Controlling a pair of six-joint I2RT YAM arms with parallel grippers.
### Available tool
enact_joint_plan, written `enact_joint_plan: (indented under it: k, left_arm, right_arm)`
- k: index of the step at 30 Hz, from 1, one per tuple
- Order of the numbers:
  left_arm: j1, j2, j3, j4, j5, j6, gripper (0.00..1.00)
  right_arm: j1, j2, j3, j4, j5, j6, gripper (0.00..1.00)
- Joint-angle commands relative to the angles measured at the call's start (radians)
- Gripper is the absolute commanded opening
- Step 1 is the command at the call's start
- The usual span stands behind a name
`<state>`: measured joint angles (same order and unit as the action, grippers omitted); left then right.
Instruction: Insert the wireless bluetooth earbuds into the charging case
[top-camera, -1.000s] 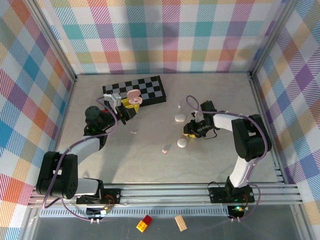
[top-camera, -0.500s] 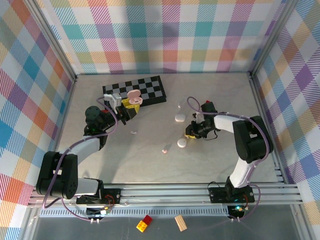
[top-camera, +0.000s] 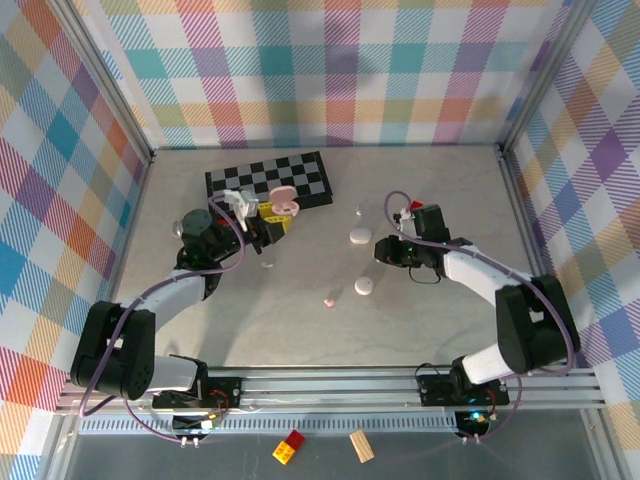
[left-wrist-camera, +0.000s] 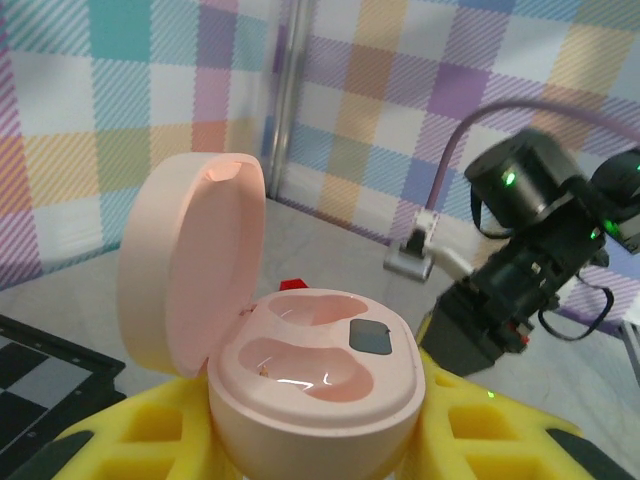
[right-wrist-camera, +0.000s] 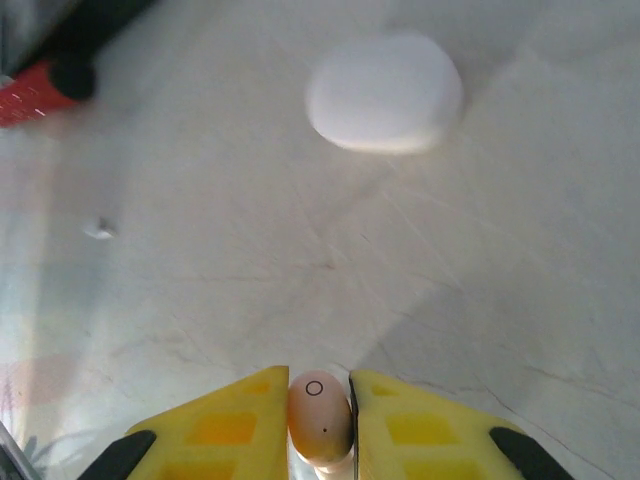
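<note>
My left gripper (top-camera: 275, 216) is shut on the open pink charging case (top-camera: 284, 206), near the checkerboard. In the left wrist view the case (left-wrist-camera: 312, 372) sits between yellow fingers (left-wrist-camera: 500, 440), lid (left-wrist-camera: 188, 262) tipped back, both wells bare. My right gripper (top-camera: 384, 249) is shut on a pale pink earbud (right-wrist-camera: 320, 415), pinched between its yellow fingers (right-wrist-camera: 235, 415) just above the table. More earbuds lie loose on the table: a pink one (top-camera: 329, 299), a white one (top-camera: 267, 265) and another small one (top-camera: 359, 211).
Two closed white cases (top-camera: 359, 236) (top-camera: 365, 286) lie mid-table; one white case (right-wrist-camera: 385, 90) is just ahead of my right gripper. A checkerboard (top-camera: 300, 176) lies at the back left. A small red piece (top-camera: 408, 207) sits behind the right arm. Plaid walls ring the table.
My right gripper closed on the pale pink earbud and drew back and up, its arm swinging out to the right. My left gripper shifted slightly right with the open case.
</note>
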<state>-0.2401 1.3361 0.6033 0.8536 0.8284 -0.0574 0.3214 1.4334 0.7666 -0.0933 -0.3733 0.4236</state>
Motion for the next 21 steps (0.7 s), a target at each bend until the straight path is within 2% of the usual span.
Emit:
enact_joint_plan:
  k: [1, 12, 21]
  left_arm:
    - [-0.037, -0.018, 0.041, -0.092, 0.016, 0.085, 0.35]
    - [-0.136, 0.004, 0.071, -0.132, 0.021, 0.114, 0.35]
    - [-0.186, 0.041, 0.095, -0.119, 0.041, 0.125, 0.35]
  right_arm:
    - [0.021, -0.081, -0.019, 0.115, 0.026, 0.006, 0.19]
    - [0.120, -0.258, 0.067, 0.132, -0.043, -0.070, 0.19]
    - [0.220, -0.261, 0.153, 0.167, -0.069, -0.119, 0.18]
